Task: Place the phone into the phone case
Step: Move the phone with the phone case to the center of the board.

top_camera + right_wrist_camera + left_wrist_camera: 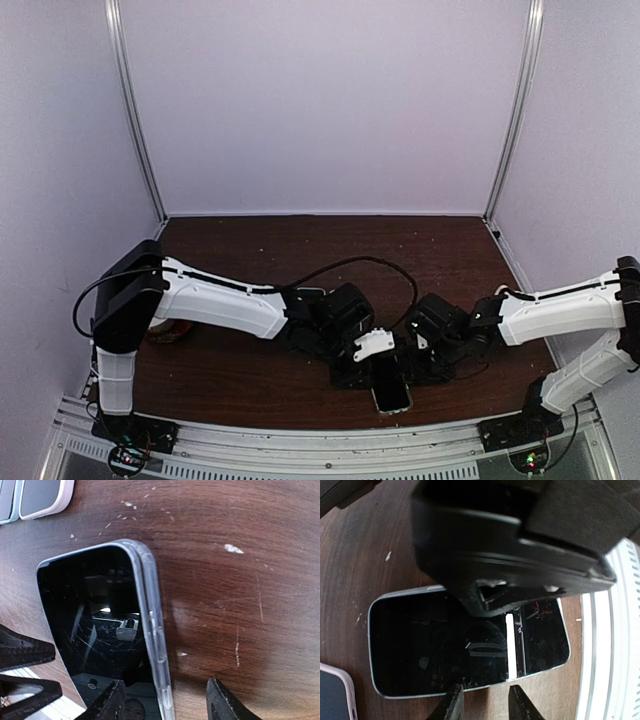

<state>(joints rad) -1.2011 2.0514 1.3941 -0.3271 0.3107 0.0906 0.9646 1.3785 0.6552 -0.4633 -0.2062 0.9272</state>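
The phone (391, 385) lies flat, black screen up, near the table's front edge between my two grippers. In the right wrist view a clear phone case (153, 630) shows as a rim along the phone's (95, 630) long edge. My right gripper (166, 705) is open, one finger over the screen and the other over bare wood, straddling that rim. Beside the phone's (445, 640) other long edge my left gripper (486, 706) stands narrowly open with nothing between its fingertips (451, 706). From above, the left gripper (368, 372) and right gripper (418, 362) flank the phone.
Two more pale-rimmed phones or cases (45, 497) lie side by side beyond the phone; one corner (335, 692) shows in the left wrist view. A brown object (170, 331) sits by the left arm. The white front rail (615, 645) runs close to the phone.
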